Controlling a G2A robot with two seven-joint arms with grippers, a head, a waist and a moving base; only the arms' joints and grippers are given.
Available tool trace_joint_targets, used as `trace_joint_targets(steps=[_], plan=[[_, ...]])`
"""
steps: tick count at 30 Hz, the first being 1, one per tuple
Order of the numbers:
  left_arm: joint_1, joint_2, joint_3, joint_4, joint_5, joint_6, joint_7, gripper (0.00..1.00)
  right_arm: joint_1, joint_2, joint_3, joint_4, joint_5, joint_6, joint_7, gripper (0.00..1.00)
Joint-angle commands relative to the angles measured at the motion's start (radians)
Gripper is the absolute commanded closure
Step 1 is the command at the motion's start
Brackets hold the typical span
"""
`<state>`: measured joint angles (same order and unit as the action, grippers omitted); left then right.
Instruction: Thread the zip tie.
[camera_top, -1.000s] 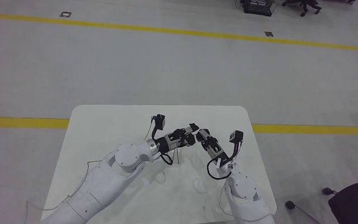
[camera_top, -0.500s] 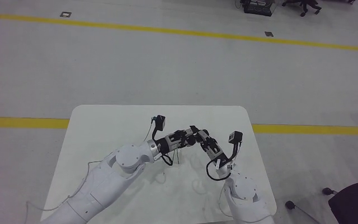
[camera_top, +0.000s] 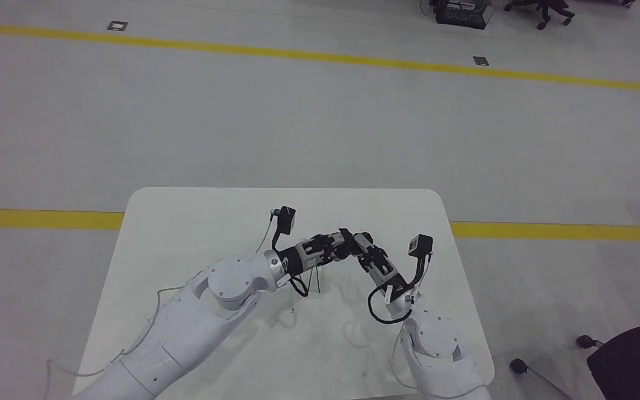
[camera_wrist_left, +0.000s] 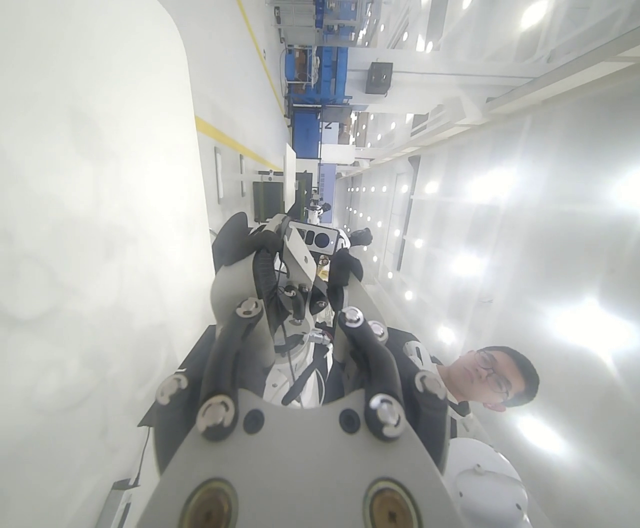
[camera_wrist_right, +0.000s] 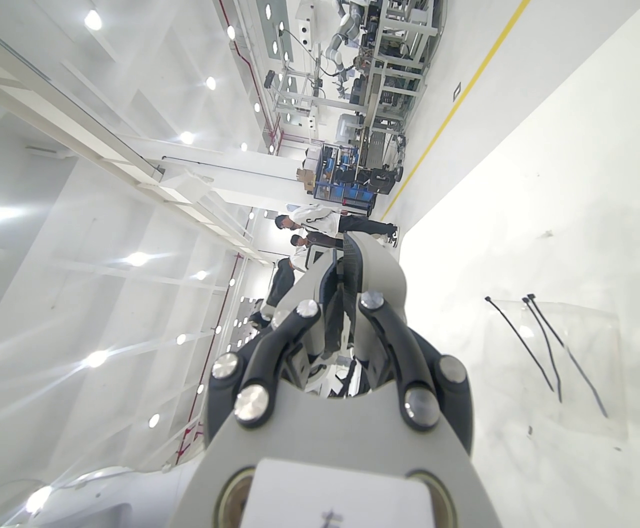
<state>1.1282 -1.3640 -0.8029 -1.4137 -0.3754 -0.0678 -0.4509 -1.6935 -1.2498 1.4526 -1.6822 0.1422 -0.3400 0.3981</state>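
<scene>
Three black zip ties (camera_wrist_right: 545, 345) lie side by side on a clear plastic sheet (camera_wrist_right: 595, 360) on the white table (camera_top: 200, 230). Both grippers hover tip to tip over the table's middle. My left gripper (camera_top: 338, 243) comes in from the lower left. In its wrist view, the left gripper (camera_wrist_left: 290, 250) is open, with the other arm's gripper showing in the gap between its fingers. My right gripper (camera_top: 360, 247) faces it from the lower right. In the right wrist view, the right gripper (camera_wrist_right: 345, 250) has its fingers slightly apart. I cannot tell whether a tie is pinched there.
The table (camera_wrist_right: 575, 175) has rounded corners, and the sheet lies beneath and to the side of the grippers. Grey floor with yellow lines (camera_top: 320, 55) surrounds the table. Thin cables (camera_top: 300, 285) hang from the left arm's wrist.
The two grippers have closed the small gap between them and now meet tip to tip. The arms are otherwise in the same place.
</scene>
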Motion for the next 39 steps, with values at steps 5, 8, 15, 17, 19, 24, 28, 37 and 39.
trace_joint_targets(steps=[5, 8, 15, 17, 19, 24, 28, 37, 39], plan=[[0.002, 0.002, -0.001, -0.003, 0.011, 0.007, 0.003, 0.85, -0.003, 0.001, -0.001, -0.005, -0.008, 0.000, -0.003, 1.00], [0.004, 0.002, -0.002, -0.005, 0.013, 0.010, 0.003, 0.89, -0.005, 0.001, -0.001, -0.009, -0.010, 0.000, -0.004, 1.00], [0.005, 0.003, -0.002, -0.008, 0.016, 0.015, 0.000, 0.93, -0.007, 0.001, -0.001, -0.015, -0.009, 0.000, -0.008, 1.00], [0.005, 0.004, -0.003, -0.008, 0.017, 0.016, 0.000, 0.95, -0.007, 0.001, -0.002, -0.016, -0.008, 0.000, -0.008, 1.00], [0.006, 0.004, -0.003, -0.008, 0.018, 0.017, 0.000, 0.97, -0.007, 0.001, -0.002, -0.019, -0.008, 0.000, -0.008, 1.00], [0.010, 0.006, -0.006, -0.011, 0.021, 0.018, 0.001, 1.00, -0.006, 0.002, -0.003, -0.022, -0.007, 0.000, -0.002, 1.00], [0.014, 0.008, -0.011, -0.014, 0.022, 0.020, 0.000, 1.00, -0.007, 0.002, -0.001, -0.024, -0.005, 0.000, -0.004, 0.21], [0.020, 0.014, -0.022, -0.025, 0.033, 0.029, -0.004, 1.00, -0.014, 0.003, 0.020, -0.027, 0.001, 0.000, -0.017, 0.17], [0.020, 0.014, -0.023, -0.027, 0.034, 0.030, -0.005, 1.00, -0.016, 0.003, 0.022, -0.027, 0.001, 0.000, -0.017, 0.44]])
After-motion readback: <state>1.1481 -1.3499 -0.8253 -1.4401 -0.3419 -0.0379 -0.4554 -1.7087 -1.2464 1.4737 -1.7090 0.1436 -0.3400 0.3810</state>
